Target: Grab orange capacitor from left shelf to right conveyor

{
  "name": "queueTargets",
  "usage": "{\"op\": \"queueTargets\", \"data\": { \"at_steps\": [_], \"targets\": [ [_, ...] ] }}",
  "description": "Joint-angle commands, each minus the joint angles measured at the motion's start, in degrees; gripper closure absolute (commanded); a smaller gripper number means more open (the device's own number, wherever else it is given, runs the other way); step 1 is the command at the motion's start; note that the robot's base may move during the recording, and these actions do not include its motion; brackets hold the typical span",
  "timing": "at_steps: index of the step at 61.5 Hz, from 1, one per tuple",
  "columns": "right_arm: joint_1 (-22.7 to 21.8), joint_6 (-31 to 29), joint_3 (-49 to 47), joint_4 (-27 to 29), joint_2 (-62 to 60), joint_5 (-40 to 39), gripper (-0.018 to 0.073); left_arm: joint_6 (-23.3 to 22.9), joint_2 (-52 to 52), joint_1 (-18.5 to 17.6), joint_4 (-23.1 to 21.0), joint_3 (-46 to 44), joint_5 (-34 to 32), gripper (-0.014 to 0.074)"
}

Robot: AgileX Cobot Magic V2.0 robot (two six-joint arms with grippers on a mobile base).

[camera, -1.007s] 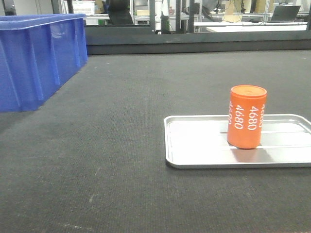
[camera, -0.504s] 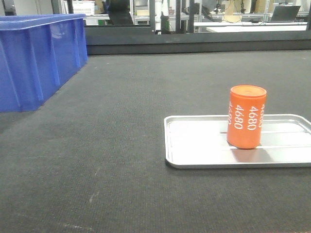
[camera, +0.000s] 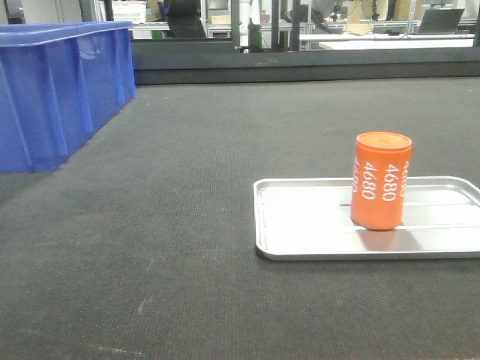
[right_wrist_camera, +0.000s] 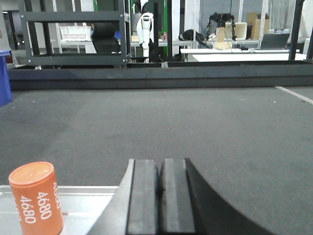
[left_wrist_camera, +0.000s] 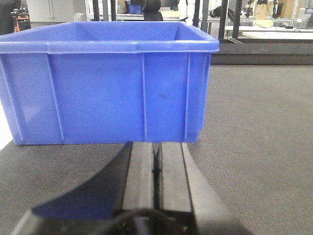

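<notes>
The orange capacitor (camera: 382,180), marked "4680", stands upright on a shallow silver tray (camera: 315,225) that lies on the dark charcoal conveyor belt (camera: 187,225). It also shows in the right wrist view (right_wrist_camera: 36,198), at the lower left. My right gripper (right_wrist_camera: 160,164) is shut and empty, to the right of the capacitor and apart from it. My left gripper (left_wrist_camera: 156,147) is shut and empty, pointing at the blue bin (left_wrist_camera: 107,83). The steel shelf is out of view. Neither gripper shows in the front view.
A large blue plastic bin (camera: 52,90) stands on the belt at the far left. A dark raised rail (camera: 300,71) runs along the belt's far edge, with racks and desks behind it.
</notes>
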Motion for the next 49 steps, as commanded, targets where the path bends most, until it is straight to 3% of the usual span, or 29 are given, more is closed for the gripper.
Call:
{"op": "queueTargets", "data": {
  "at_steps": [1, 49],
  "targets": [
    [-0.31, -0.63, 0.14, -0.01, -1.22, -5.6, 0.0501, 0.0, -0.68, -0.23, -0.34, -0.33, -4.4, 0.0701],
    [-0.31, -0.58, 0.09, -0.01, -1.22, -5.57, 0.0501, 0.0, -0.68, -0.23, -0.34, -0.33, -4.4, 0.0701]
  ]
}}
